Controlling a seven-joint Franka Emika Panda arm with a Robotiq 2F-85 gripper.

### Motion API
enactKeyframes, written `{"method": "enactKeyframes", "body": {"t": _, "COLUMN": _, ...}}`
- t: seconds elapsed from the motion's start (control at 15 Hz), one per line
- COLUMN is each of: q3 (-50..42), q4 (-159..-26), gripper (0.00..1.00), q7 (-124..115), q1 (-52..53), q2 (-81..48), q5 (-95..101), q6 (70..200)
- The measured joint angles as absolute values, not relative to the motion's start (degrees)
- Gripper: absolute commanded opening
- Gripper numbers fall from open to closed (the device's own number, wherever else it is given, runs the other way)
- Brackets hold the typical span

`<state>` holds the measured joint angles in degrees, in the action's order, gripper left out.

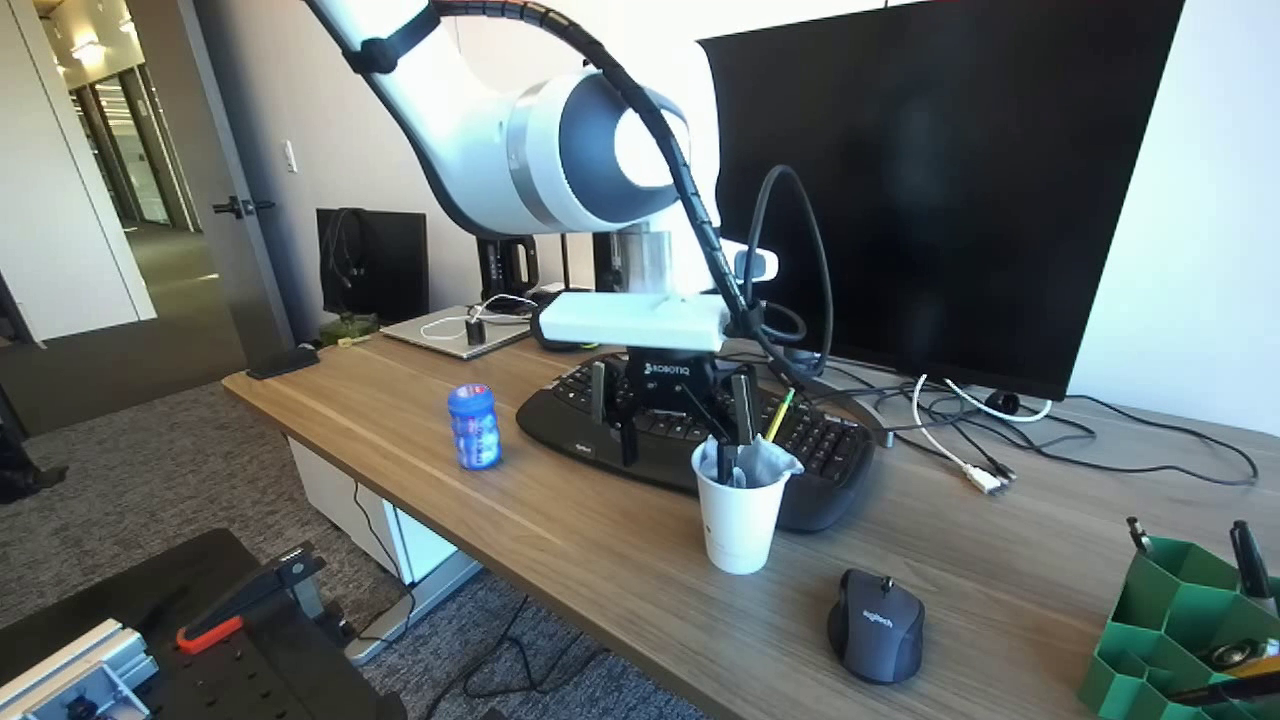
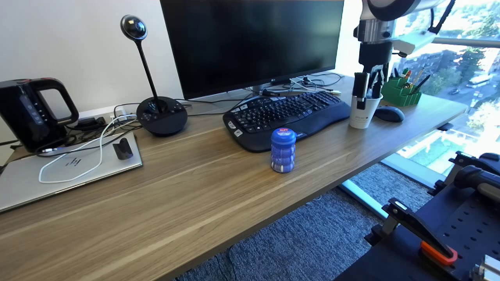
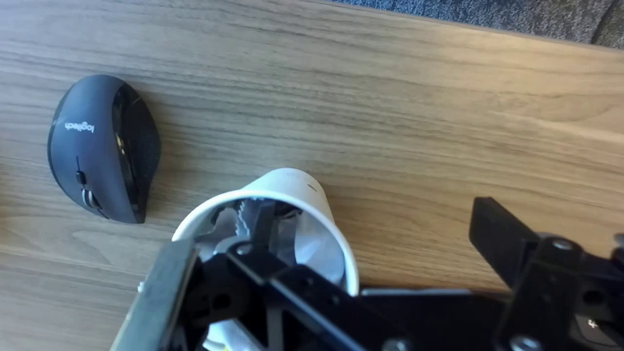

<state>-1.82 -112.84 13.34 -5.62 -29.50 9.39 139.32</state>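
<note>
Standing at the far left of an exterior view, a grey door [image 1: 205, 150] bordered a corridor [image 1: 170, 260]. Next came a dark screen [image 1: 395, 262] with a looped cable [image 1: 343, 250] on its left side, then a closed silver laptop [image 2: 117, 166]. Further right, a ridged blue container [image 1: 475, 428] stood upright on the wooden surface [image 1: 560, 520], near one end of a curved black keyboard [image 1: 565, 428]. In front of the keyboard, as seen there, hung the claw [image 1: 678, 455], released, its fingers spread wide. One of them was outside and well apart from a white paper cup [image 1: 740, 530]; the other dipped through the cup's mouth, and whether its tip touched the inner wall could not be told. The cup stood upright on the surface, just beside the keyboard, with crumpled pale wrapping [image 1: 768, 465] at its rim; the wrist view showed shiny folds inside it. To its right, and near it, lay a dark mouse [image 1: 878, 628], its white lettering upside down in the wrist view. Behind these rose a large black monitor [image 1: 930, 180], with a white plug [image 1: 985, 480] lying on the surface below it. At the far right was a green holder [image 1: 1165, 630] of joined cells with pens [image 1: 1248, 560] in it.
</note>
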Motion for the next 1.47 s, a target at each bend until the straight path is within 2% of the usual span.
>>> {"method": "enactKeyframes", "body": {"t": 1.47, "q3": -0.1, "q4": -111.9, "gripper": 1.00, "q7": 14.1, "q1": -5.5, "q2": -28.7, "q5": 8.7, "q6": 142.2}}
